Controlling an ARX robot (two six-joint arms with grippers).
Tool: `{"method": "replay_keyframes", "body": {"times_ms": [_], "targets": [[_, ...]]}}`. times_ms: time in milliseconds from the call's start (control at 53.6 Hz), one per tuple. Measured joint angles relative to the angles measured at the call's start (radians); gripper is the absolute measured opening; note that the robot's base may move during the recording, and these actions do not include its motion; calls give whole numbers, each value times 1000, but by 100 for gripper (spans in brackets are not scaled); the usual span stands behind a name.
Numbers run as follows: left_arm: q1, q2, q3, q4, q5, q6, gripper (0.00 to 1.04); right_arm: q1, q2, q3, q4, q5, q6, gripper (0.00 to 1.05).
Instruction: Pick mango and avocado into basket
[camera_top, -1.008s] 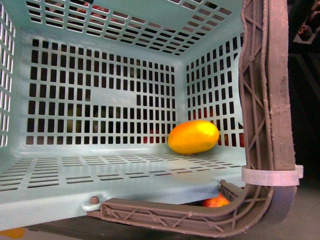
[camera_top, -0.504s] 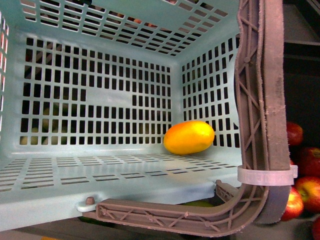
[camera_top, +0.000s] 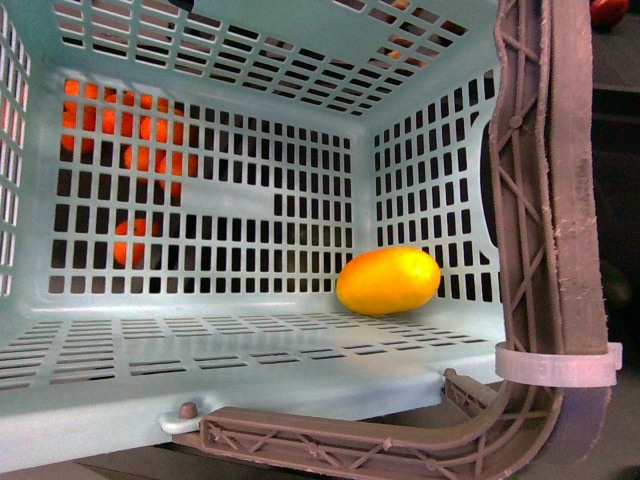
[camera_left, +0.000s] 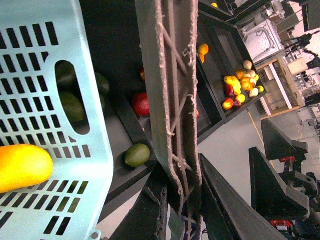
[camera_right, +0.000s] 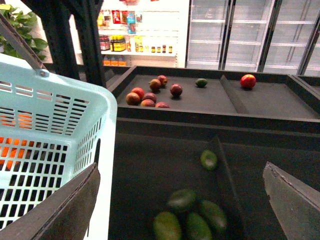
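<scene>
Mango (camera_top: 388, 281) lying inside basket (camera_top: 200, 350), near its far right corner

Left gripper (camera_left: 182, 210) clamped on basket handle (camera_left: 172, 90); right gripper (camera_right: 180, 200) spread wide above avocados (camera_right: 182, 200) in dark bin (camera_right: 150, 165)

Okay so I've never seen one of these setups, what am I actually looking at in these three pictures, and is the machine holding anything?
It is a two-armed robot picking fruit in a shop. One camera sits on its body, looking straight into a light aqua basket with a yellow mango lying inside. The other two sit on its wrists. The left gripper appears closed on the basket's brown handle. The right gripper is open and holds nothing, hanging over a dark bin of green avocados, slightly blurred. None is in the basket yet. Red fruit lies in a bin further back.
</scene>
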Motion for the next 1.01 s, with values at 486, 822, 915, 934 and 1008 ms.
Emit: {"method": "replay_keyframes", "body": {"times_ms": [486,822,915,934,1008], "targets": [[3,1,0,0,-2,0,14,0,0,0,0,-3,0,97],[8,0,0,0,-17,7,14,0,0,0,0,-1,0,97],[6,0,0,0,-5,3,14,0,0,0,0,-1,0,97],[5,0,0,0,-1,3,14,0,0,0,0,-1,0,97],[-2,0,0,0,6,6,14,0,0,0,0,-1,0,97]]}}
